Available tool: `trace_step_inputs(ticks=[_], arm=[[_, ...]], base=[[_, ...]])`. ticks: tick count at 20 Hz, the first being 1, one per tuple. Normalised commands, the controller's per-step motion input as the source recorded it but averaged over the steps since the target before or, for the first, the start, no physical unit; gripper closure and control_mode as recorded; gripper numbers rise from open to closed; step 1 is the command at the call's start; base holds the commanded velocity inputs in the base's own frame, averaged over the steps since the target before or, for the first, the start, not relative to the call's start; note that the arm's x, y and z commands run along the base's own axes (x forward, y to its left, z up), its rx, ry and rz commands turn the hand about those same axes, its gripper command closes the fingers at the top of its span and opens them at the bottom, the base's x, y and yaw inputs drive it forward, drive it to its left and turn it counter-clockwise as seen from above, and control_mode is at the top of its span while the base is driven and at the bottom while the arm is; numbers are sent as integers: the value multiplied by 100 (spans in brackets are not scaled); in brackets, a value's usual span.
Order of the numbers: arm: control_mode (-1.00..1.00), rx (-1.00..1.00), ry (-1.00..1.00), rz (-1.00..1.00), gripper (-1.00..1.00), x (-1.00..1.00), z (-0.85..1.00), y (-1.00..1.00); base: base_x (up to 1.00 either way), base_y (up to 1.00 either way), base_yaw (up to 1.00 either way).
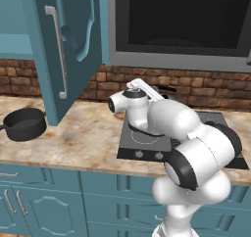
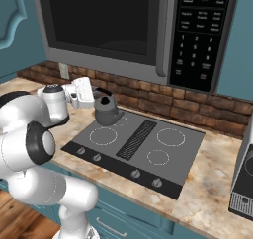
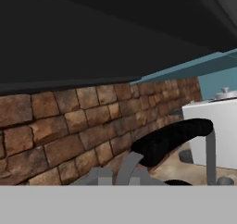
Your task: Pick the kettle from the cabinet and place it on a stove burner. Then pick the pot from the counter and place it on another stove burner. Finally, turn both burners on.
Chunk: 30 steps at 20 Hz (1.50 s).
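Item count, current state:

- Kettle (image 2: 106,110): one.
- Pot (image 1: 23,124): one.
- Cooktop (image 2: 143,151): one, with four burner outlines and four front knobs.
- Microwave (image 2: 143,25): one, above the cooktop.
- Wall cabinet door (image 1: 61,45): one open, with one bar handle.
- Counter (image 1: 83,138): one slab.
- Toaster-like appliance (image 2: 244,183): one.

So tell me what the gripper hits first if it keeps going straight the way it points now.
Probably the brick backsplash. The gripper, shut on the kettle by its black handle, points along the wall beneath the microwave; depth is unclear, but brick looks nearest ahead.
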Motion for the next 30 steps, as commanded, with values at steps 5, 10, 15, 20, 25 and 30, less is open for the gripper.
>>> trace_step_inputs(ticks=[5, 10, 15, 20, 25, 30], arm=[[-100, 0, 0, 0, 100, 19, -17, 0], [-100, 0, 0, 0, 100, 20, -18, 0], [-100, 0, 0, 0, 100, 19, -21, 0], [-100, 0, 0, 0, 100, 20, -23, 0], [-100, 0, 0, 0, 100, 21, -21, 0], [-100, -1, 0, 0, 100, 20, -18, 0]], base=[[0, 0, 0], [0, 0, 0], [0, 0, 0], [0, 0, 0], [0, 0, 0], [0, 0, 0]])
